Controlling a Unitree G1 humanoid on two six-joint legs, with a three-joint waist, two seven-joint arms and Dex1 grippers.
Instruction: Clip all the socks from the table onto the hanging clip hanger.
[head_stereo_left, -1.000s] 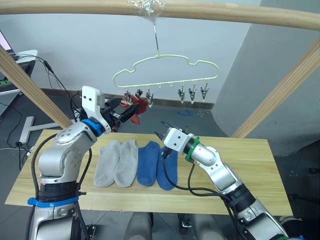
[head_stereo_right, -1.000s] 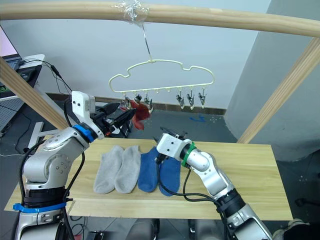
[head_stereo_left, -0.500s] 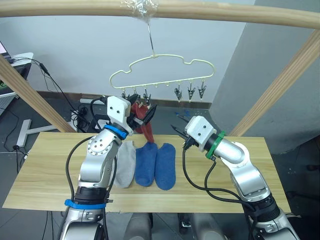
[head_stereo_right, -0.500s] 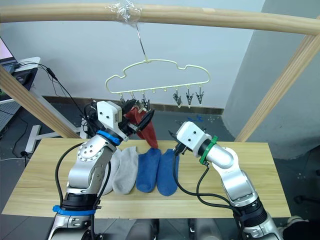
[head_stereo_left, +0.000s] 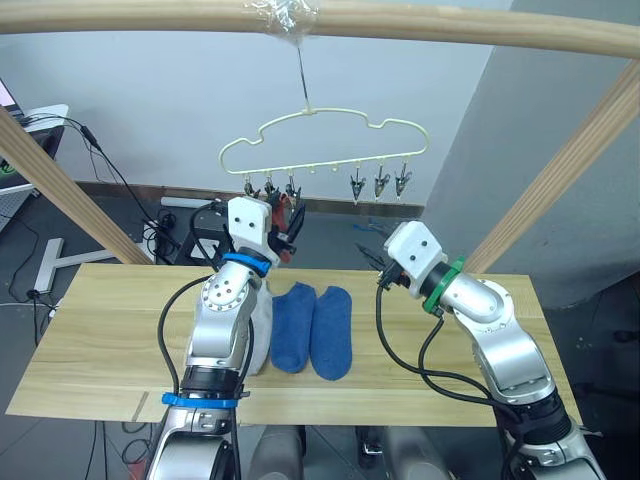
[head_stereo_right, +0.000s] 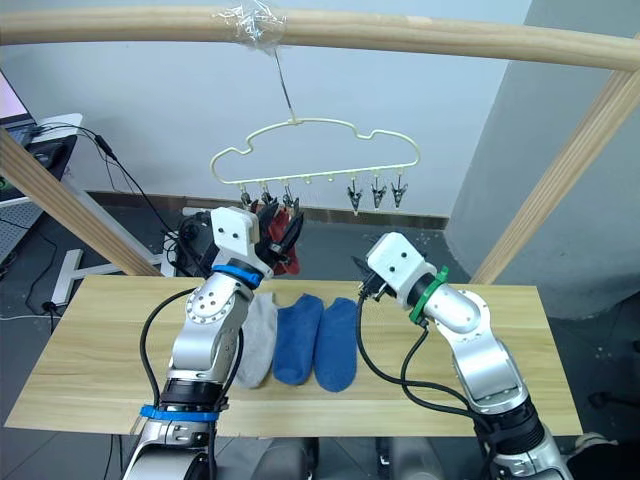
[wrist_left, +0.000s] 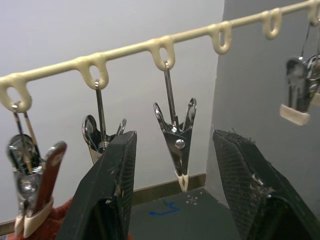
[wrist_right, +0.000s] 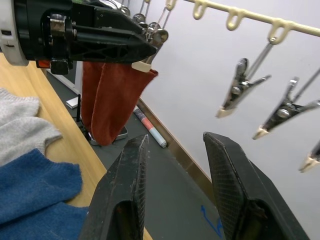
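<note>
Our left pincer (wrist_left: 172, 165) is spread and holds nothing; it is raised under the left part of the clip hanger (head_stereo_left: 325, 140), with one free clip (wrist_left: 176, 142) between its two fingers. Our right pincer (wrist_right: 172, 165) is also spread and empty, raised above the middle of the table (head_stereo_left: 90, 330) and pointing toward the same clips. The rust red socks (wrist_right: 107, 97) already hang from the leftmost clips, just beside the left pincer. On the table, the two blue socks (head_stereo_left: 313, 328) lie side by side, and a grey sock (head_stereo_right: 262, 335) lies partly behind the left arm. We judge the red socks are not finished; next, the left pincer must stay up at the hanger and close on a clip there.
</note>
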